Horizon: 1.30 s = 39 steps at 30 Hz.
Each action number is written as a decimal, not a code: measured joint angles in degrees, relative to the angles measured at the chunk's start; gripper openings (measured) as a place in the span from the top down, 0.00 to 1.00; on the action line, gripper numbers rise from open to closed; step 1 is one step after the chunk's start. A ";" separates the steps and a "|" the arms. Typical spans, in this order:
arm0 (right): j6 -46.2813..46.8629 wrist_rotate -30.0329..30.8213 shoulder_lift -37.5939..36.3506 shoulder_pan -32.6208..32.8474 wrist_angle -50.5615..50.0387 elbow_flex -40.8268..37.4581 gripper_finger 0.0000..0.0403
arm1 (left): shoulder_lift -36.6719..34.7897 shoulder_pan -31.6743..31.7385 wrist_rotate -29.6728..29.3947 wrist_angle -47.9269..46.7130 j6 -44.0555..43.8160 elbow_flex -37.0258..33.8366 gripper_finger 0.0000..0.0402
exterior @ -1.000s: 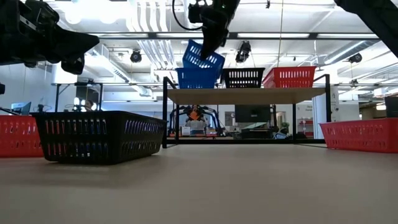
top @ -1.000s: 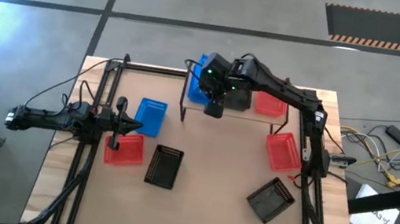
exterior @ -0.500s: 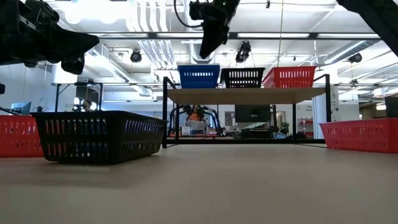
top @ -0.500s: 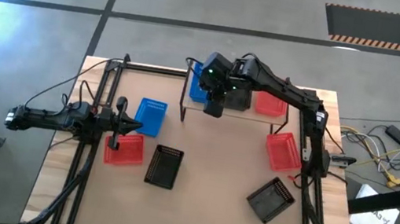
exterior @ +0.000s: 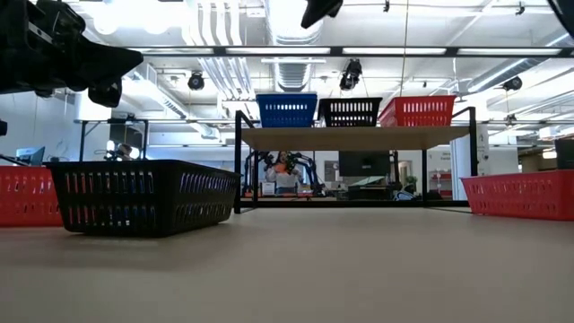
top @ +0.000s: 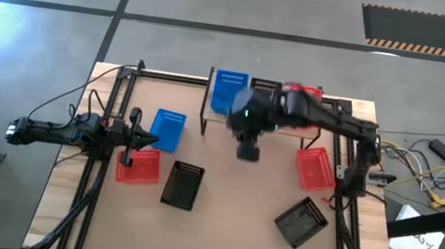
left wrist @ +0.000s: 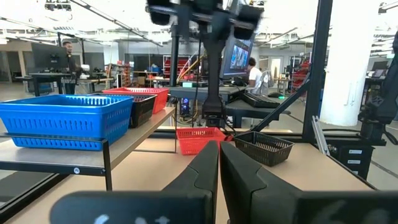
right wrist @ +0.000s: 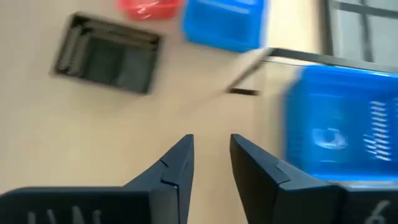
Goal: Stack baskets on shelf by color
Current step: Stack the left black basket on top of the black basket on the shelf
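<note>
High view hides what the right wrist view shows: the right gripper (right wrist: 210,155) empty, fingers slightly parted, beside the light wood shelf (top: 223,111) bearing a blue plastic mesh basket (top: 229,89); left gripper (left wrist: 219,163) closed.

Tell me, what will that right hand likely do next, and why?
Probably swing toward a loose black basket on the table. The right hand is open and holds nothing, in the air in front of the shelf. Blue baskets already sit at the shelf's left end, and that loose one matches the black one beside them.
</note>
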 joint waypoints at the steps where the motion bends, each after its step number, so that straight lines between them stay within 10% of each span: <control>1: 0.41 0.08 -0.44 1.54 0.06 -1.50 0.78 | 0.00 0.00 0.00 -0.01 0.00 0.00 1.00; 24: 46.55 18.12 -25.80 27.49 21.93 -59.88 0.95 | 0.00 0.00 0.00 -0.01 0.00 -0.01 1.00; 34: 30.33 12.62 -17.02 25.64 85.58 -75.24 0.85 | 0.00 0.00 0.00 0.02 -0.01 0.01 1.00; 39: 24.34 11.70 -5.29 24.63 87.09 -64.60 0.71 | 0.04 -0.01 0.00 0.05 -0.01 0.01 1.00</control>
